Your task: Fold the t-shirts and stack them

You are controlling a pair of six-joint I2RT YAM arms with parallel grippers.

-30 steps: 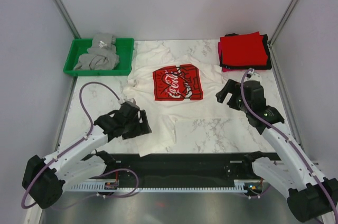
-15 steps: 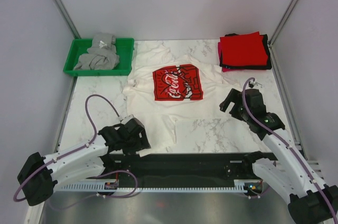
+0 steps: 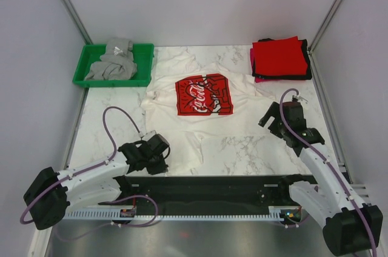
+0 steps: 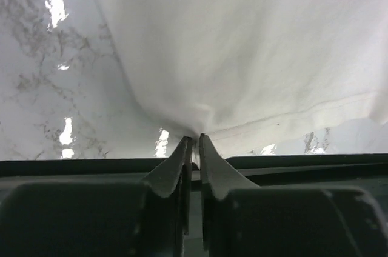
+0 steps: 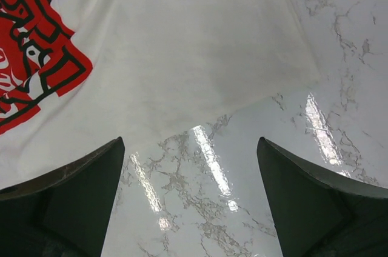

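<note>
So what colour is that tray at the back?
Green; the tray shows best from the top camera.

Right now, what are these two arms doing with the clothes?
They are folding t-shirts. The left gripper pinches the near hem of the white t-shirt spread on the table; the right gripper hovers open beside the shirt's right edge. A folded stack, red on top, sits at the far right, and a grey shirt lies in the green tray.

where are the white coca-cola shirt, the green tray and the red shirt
white coca-cola shirt [image 3: 204, 94], top view, red print
green tray [image 3: 109, 82], top view, front rim
red shirt [image 3: 279, 56], top view, its middle
</note>
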